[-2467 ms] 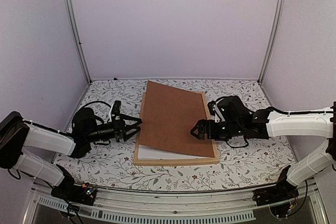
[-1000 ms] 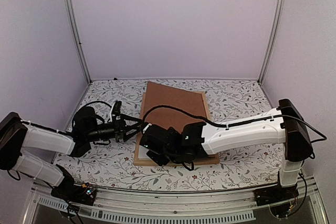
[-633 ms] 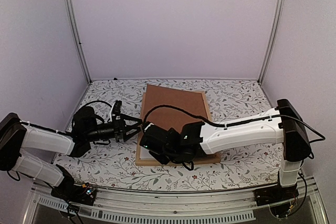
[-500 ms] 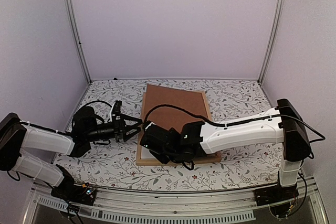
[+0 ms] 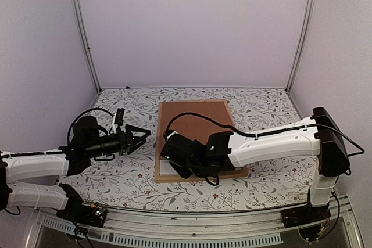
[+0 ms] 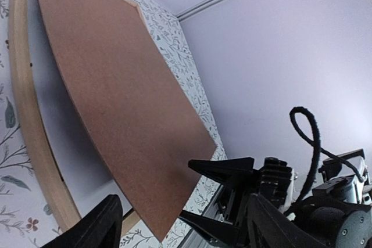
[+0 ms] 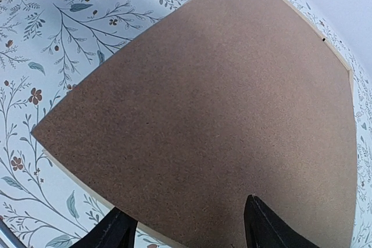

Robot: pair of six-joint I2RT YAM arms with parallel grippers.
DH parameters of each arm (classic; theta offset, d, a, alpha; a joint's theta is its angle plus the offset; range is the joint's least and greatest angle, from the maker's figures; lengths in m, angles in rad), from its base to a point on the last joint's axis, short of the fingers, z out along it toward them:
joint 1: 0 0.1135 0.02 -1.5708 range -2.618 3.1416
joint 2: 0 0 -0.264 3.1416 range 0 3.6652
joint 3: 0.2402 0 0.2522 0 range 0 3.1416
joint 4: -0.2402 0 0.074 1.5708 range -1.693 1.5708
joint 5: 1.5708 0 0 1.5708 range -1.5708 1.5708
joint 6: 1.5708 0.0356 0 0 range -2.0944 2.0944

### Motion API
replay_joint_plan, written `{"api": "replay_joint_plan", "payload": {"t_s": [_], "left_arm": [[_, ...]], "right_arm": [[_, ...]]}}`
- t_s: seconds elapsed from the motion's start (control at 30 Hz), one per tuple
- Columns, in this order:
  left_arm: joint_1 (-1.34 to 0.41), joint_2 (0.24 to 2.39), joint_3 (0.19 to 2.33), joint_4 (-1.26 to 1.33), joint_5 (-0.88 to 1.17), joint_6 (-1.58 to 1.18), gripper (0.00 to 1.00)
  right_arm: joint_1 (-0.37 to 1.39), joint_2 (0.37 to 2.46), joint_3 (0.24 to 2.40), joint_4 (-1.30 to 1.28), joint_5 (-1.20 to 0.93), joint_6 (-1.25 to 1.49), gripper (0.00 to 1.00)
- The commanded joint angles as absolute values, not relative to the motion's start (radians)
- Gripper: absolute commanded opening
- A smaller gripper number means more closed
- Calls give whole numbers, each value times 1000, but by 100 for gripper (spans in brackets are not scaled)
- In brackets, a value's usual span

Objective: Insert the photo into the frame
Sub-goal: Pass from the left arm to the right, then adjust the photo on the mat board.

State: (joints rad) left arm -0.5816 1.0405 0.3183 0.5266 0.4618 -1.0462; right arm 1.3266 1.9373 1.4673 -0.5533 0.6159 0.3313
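The frame (image 5: 158, 143) of light wood lies flat in the middle of the table. A brown backing board (image 5: 195, 123) covers most of it. In the left wrist view the board (image 6: 116, 97) is tilted up above a white sheet (image 6: 43, 94) inside the frame bar (image 6: 29, 126). Whether that sheet is the photo's back I cannot tell, and no printed side shows. My right gripper (image 5: 173, 158) hovers open over the board's near left part, with brown board (image 7: 203, 114) showing between its fingers. My left gripper (image 5: 139, 135) is open and empty, just left of the frame.
The floral tablecloth (image 5: 116, 172) surrounds the frame. Purple walls and metal posts (image 5: 81, 27) enclose the table. The right arm (image 5: 273, 143) reaches across the frame's near right part. A black cable (image 5: 197, 120) loops over the board.
My left arm has drawn back to the left, away from the frame's edge. The right gripper's jaws have narrowed a good deal. A white strip still shows at the frame's near left.
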Motion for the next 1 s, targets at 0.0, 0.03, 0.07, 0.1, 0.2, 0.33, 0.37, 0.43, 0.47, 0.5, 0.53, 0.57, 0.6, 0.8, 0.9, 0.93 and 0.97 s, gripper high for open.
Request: {"api": "replay_joint_plan", "payload": {"t_s": [0.0,0.03,0.07,0.1,0.2,0.33,0.37,0.43,0.47,0.5,0.53,0.57,0.6,0.8,0.9,0.93,0.97], "left_arm": [[-584,1003,368,260,355,-952,76],[-583,999,374,230,340,-941,77],[-583,998,379,196,324,-929,76],[-582,1000,386,171,313,-919,77],[-581,998,388,138,290,-900,77],[-582,997,387,121,270,-882,77],[-581,1000,391,115,265,-875,77],[-582,1017,407,81,257,-851,77],[-581,1030,417,67,254,-837,77],[-581,1042,426,53,250,-824,77],[-582,1053,435,42,248,-812,77],[-582,1063,442,33,242,-804,77],[-581,1071,448,27,238,-796,77],[-583,1127,486,8,227,-762,77],[-587,1186,532,-52,213,-729,77],[-590,1206,545,-65,204,-713,77],[-592,1225,561,-81,192,-701,77]], "right_arm": [[1297,1869,1438,-507,632,372,65],[1294,1861,1433,-499,628,375,65],[1293,1856,1428,-494,622,376,64],[1291,1850,1425,-489,617,378,64],[1286,1835,1420,-479,607,378,62],[1283,1824,1420,-479,603,375,58],[1282,1819,1420,-479,602,373,56],[1278,1811,1420,-480,601,374,53],[1274,1808,1420,-480,599,375,51],[1272,1803,1419,-480,597,377,50],[1268,1799,1419,-480,596,378,48],[1267,1794,1419,-480,596,379,48],[1266,1789,1419,-480,597,379,47],[1260,1767,1419,-484,607,373,40],[1255,1749,1417,-485,610,368,36],[1253,1743,1417,-485,610,367,36],[1250,1736,1416,-485,611,367,35]]}}
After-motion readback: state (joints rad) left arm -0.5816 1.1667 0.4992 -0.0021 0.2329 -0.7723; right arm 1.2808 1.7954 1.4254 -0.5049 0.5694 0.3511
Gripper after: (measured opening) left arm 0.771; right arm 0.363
